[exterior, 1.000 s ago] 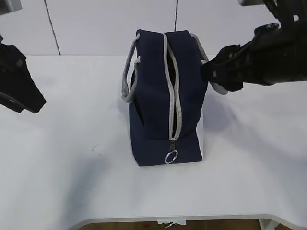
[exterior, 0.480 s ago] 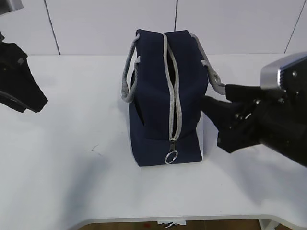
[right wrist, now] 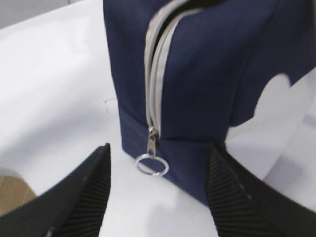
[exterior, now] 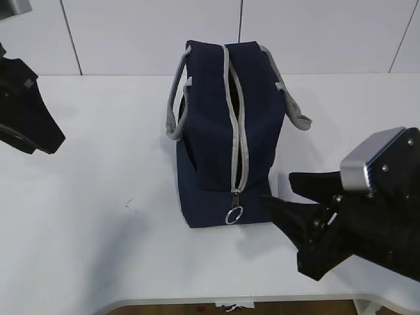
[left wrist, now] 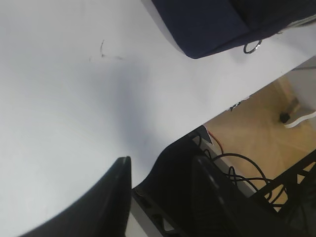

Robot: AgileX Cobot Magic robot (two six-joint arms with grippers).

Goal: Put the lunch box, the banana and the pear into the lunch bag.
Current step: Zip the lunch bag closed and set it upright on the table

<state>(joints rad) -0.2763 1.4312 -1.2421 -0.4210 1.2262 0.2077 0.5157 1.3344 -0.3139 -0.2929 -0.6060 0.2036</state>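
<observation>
The navy-blue lunch bag [exterior: 210, 131] stands upright mid-table. Its grey zipper [exterior: 237, 131] runs over the top and shows a dark gap. The slider and metal ring pull [exterior: 234, 215] hang low on the near end. My right gripper [exterior: 277, 188] is open just right of that near end. In the right wrist view the ring pull [right wrist: 151, 165] lies between my open right gripper's [right wrist: 159, 146] fingers, untouched, in front of the bag [right wrist: 212, 74]. My left gripper [left wrist: 163, 165] is open and empty, far left over the table. The lunch box, banana and pear are out of view.
Grey webbing handles [exterior: 172, 118] hang off both sides of the bag. The white table [exterior: 98, 249] has a small dark mark [exterior: 130, 202]. Its front edge [exterior: 197, 303] is close. In the left wrist view, floor and cables [left wrist: 256, 168] lie beyond the edge.
My right arm has swung down from beside the bag's right handle to the near end of the bag, by the ring pull. The left arm and the bag have not moved.
</observation>
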